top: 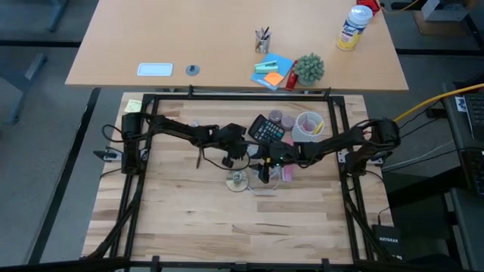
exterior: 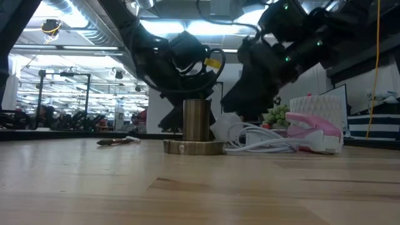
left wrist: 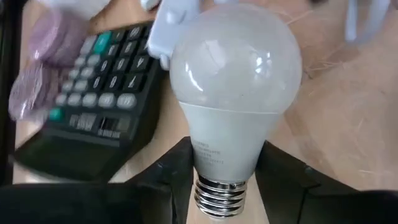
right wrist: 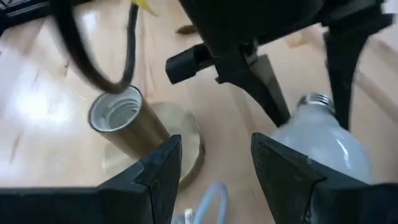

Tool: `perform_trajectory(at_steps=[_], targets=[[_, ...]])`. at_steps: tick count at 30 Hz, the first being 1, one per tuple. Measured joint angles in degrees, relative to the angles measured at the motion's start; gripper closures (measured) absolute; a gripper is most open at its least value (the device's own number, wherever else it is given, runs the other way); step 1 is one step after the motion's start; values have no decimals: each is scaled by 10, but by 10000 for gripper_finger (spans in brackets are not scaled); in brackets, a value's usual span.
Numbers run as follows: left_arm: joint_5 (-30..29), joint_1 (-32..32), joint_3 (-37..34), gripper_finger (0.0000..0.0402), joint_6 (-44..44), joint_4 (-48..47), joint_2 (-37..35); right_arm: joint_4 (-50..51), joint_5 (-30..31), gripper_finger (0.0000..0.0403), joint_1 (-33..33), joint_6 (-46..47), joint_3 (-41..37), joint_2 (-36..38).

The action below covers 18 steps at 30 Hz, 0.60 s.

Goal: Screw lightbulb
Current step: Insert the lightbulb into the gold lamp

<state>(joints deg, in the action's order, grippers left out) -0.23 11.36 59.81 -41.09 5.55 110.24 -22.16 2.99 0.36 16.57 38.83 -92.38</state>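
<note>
The lightbulb (left wrist: 233,93) was pinched in the left gripper (left wrist: 225,177), not yet in the brass socket (right wrist: 121,121); right gripper (right wrist: 214,168) stood spread, empty.

2 black jointed arms (top: 189,132), dark cables, green indicator lights.

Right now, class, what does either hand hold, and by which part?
The left hand grips the lightbulb by its neck, just above the screw base. The right hand holds nothing.

Frosted matt lightbulb (left wrist: 233,87), silvery metal base
</note>
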Motion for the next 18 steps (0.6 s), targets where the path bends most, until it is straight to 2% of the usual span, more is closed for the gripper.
perform_trajectory(at_steps=[6,18], targets=[[-65,-18,0,258,81,-29,-24,34,14,205,0,-8,0,59],[-131,-58,0,259,234,-86,-101,125,75,205,0,-55,0,192]])
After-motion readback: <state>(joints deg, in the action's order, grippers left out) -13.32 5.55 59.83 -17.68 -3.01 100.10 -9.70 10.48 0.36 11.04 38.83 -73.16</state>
